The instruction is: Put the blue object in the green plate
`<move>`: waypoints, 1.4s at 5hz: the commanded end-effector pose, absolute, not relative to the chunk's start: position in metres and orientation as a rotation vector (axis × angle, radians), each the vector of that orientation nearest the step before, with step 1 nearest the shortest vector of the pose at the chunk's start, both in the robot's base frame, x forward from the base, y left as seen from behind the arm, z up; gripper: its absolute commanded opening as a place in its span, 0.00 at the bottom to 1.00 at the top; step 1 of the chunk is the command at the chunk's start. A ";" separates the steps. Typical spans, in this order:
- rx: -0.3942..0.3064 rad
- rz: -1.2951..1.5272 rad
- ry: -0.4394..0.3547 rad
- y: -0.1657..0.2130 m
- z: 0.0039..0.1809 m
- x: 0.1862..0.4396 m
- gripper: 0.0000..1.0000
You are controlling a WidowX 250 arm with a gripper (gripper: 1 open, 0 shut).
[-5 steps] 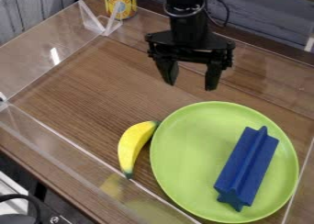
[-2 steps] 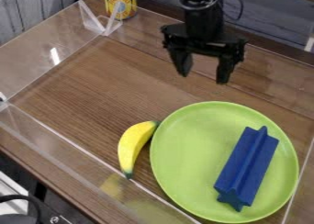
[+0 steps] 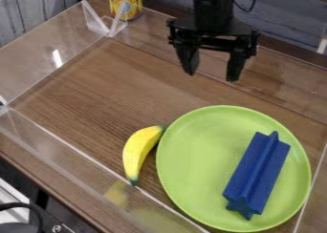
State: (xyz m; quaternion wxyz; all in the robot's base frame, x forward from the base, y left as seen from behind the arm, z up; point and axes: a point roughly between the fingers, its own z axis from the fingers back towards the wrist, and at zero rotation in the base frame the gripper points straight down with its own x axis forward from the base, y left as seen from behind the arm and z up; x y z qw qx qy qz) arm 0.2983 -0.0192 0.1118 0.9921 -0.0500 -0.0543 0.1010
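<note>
The blue object (image 3: 258, 174), a long dark-blue block with a ridge along it, lies on the right half of the green plate (image 3: 192, 160), which rests at the front right of the wooden table. My gripper (image 3: 213, 68) hangs above the table behind the plate, well apart from the block. Its two black fingers stand wide open with nothing between them.
A yellow banana (image 3: 140, 152) lies just left of the plate, touching its rim. A yellow can (image 3: 124, 2) stands at the back left. Clear plastic walls (image 3: 52, 55) fence the table on the left and front.
The gripper has moved up and to the right, farther from the plate, and stayed open. The block, the plate and the banana have not moved.
</note>
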 end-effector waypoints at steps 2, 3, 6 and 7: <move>-0.089 0.304 -0.138 -0.018 0.116 0.295 1.00; -0.093 0.214 -0.129 -0.023 0.118 0.290 1.00; -0.114 0.113 -0.161 -0.039 0.103 0.287 1.00; -0.111 0.149 -0.189 -0.025 0.103 0.294 1.00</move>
